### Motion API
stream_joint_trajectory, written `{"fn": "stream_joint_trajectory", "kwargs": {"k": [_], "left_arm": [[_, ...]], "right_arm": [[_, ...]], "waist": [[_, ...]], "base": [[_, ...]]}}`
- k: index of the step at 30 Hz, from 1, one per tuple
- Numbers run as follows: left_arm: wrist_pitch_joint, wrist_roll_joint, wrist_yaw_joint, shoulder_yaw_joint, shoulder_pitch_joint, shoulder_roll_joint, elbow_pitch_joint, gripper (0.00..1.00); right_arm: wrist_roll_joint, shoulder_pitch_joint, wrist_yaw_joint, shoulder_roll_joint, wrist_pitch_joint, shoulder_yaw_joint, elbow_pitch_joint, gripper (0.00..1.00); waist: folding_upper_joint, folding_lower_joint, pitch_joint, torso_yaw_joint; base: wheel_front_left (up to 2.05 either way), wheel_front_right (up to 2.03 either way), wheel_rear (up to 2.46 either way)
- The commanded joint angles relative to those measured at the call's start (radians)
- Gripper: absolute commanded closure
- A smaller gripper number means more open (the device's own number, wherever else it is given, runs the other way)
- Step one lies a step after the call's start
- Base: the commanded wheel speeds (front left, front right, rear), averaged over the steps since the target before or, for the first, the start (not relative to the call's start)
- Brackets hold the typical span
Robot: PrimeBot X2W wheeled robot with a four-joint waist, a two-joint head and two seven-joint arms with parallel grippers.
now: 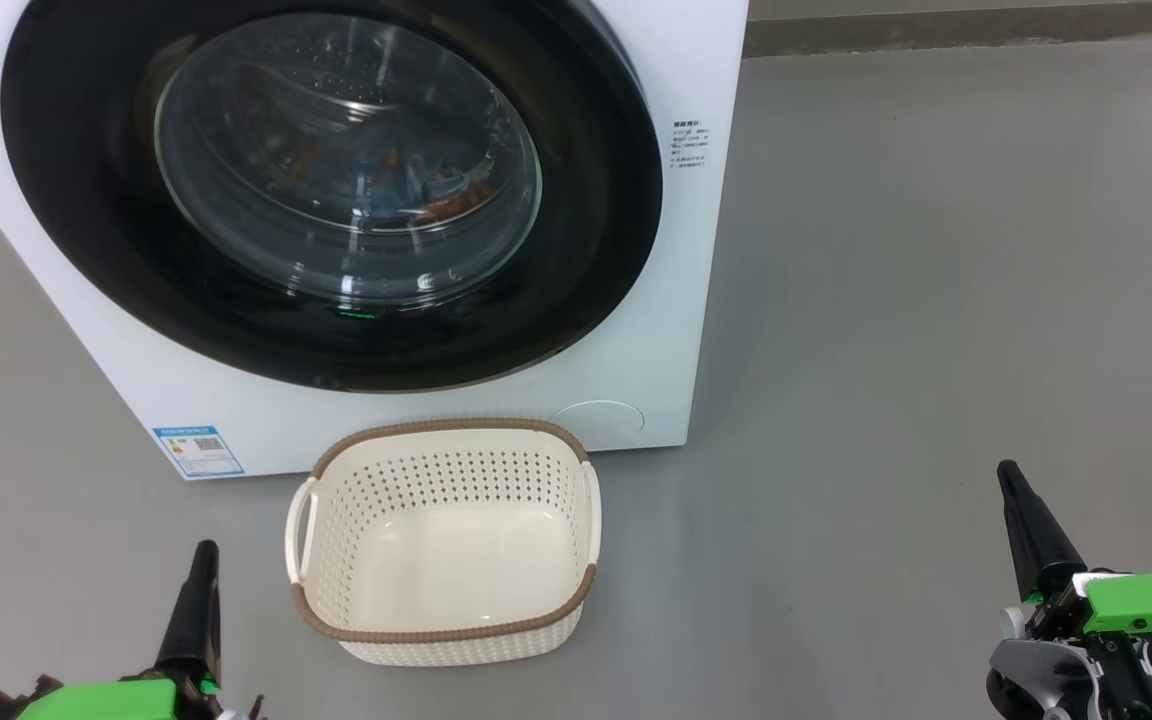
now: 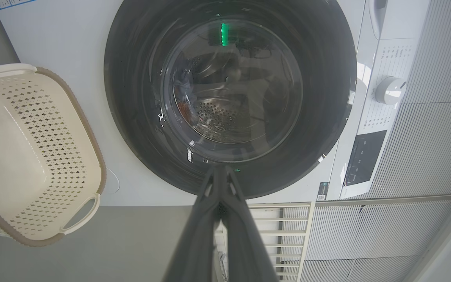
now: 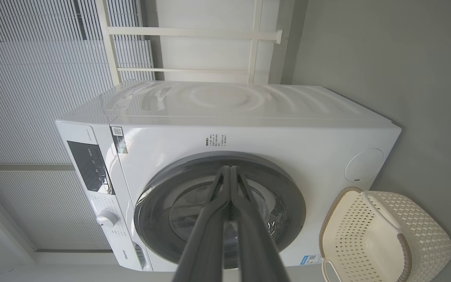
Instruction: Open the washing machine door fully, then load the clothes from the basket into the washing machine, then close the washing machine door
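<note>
Fingers: the left fingers [image 1: 194, 610] and the right fingers [image 1: 1036, 540] are each pressed together, with nothing held. Both are raised well above the floor [image 1: 886, 300], clear of everything.
Basket: the basket [image 1: 451, 425] is seen empty and upright on the floor, just in front of the washing machine [image 1: 696, 300], nearer the left fingers than the right.
Risk, basket: the light basket could be knocked or tipped if the left arm is swung inward, since its handle lies near that arm's path.
Risk, latch: the washing machine door [image 1: 586, 250] is judged shut, but whether the catch is engaged cannot be told. A door only pushed to could swing out.
Risk, seal: a fold of cloth could be trapped at the rim and the latch blocked. The seal is hidden behind the black ring.
Clothes, place: the clothes [image 1: 446, 195] are seen through the glass window [image 1: 266, 120], low in the drum, behind the closed door.
Clothes, look: blue fabric with orange-brown marks is made out, crumpled into a soft heap. The print is blurred by reflections.
Progress: all three steps are judged done, from the empty basket and the closed door.
</note>
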Motion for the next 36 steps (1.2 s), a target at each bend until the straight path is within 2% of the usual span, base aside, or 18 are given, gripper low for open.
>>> {"fn": "stream_joint_trajectory", "kwargs": {"k": [1, 36], "left_arm": [[0.006, -0.008, -0.007, 0.031, -0.011, 0.011, -0.031, 1.00], [0.006, -0.008, -0.007, 0.031, -0.011, 0.011, -0.032, 1.00]], "right_arm": [[0.001, -0.012, 0.000, -0.007, 0.008, 0.018, -0.030, 1.00], [0.001, -0.012, 0.000, -0.007, 0.008, 0.017, -0.030, 1.00]], "waist": [[0.0000, 0.0000, 0.000, 0.000], [0.0000, 0.0000, 0.000, 0.000]], "base": [[0.00, 0.00, 0.00], [0.00, 0.00, 0.00]]}}
